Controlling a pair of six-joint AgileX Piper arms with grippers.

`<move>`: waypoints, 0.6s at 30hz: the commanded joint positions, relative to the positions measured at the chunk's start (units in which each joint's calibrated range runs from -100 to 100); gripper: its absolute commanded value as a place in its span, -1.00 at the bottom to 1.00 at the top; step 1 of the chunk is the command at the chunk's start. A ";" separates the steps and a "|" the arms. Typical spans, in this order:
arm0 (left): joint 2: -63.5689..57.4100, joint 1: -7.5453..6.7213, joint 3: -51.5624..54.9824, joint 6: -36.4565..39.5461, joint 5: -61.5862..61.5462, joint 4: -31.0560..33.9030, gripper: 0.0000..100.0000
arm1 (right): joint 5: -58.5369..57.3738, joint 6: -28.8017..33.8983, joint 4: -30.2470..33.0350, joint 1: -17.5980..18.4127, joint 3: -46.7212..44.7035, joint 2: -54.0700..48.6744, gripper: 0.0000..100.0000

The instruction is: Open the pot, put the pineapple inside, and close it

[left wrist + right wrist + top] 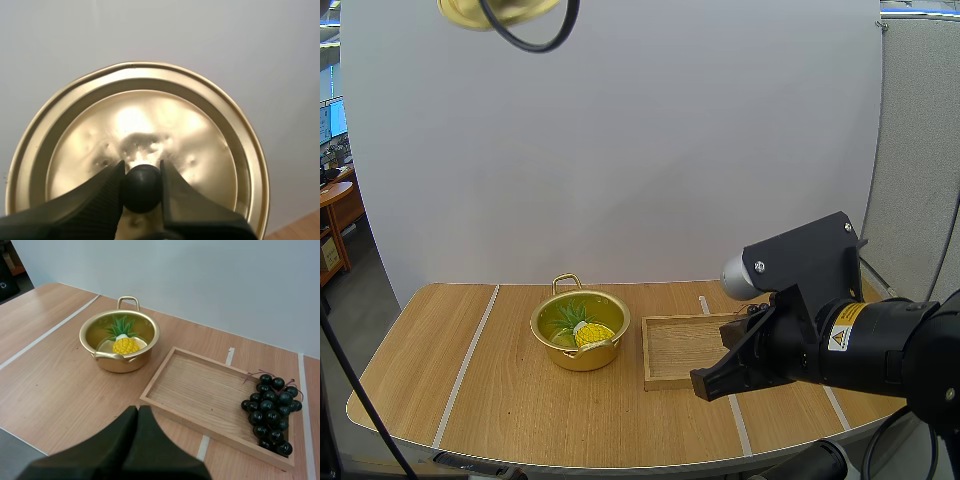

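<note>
The gold pot [580, 332] stands open on the table, left of the wooden tray [682, 350]. A yellow pineapple with green leaves [586, 329] lies inside it, as the right wrist view confirms for the pineapple [124, 342] in the pot [120, 340]. My left gripper [142, 187] is shut on the black knob [142, 189] of the gold lid [137, 145], held high above the table; the lid [495, 12] shows at the top edge of the high view. My right gripper [712, 384] is shut on nothing, hovering near the tray's front edge.
A bunch of dark grapes [270, 407] lies at the tray's [200, 390] far end from the pot. White tape lines [468, 360] cross the wooden table. My right arm covers the table's right part in the high view.
</note>
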State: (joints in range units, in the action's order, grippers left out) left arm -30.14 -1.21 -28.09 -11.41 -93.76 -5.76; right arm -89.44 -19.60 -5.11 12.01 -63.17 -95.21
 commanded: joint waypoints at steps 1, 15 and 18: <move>1.80 0.00 1.14 0.49 -6.14 -0.20 -1.00 | 0.96 -0.50 0.37 -0.19 -0.14 -0.71 -1.00; 3.47 0.00 22.38 -8.87 -6.24 -9.71 -1.00 | 0.96 -0.50 0.37 -0.19 -0.14 -0.71 -1.00; 3.47 0.00 26.87 -9.52 -6.24 -10.09 -1.00 | 1.12 -0.50 0.37 -0.19 -0.14 -0.71 -1.00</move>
State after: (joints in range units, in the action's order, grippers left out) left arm -26.70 -1.21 -3.92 -19.91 -100.00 -14.18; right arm -89.44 -19.60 -5.11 12.01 -63.17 -95.52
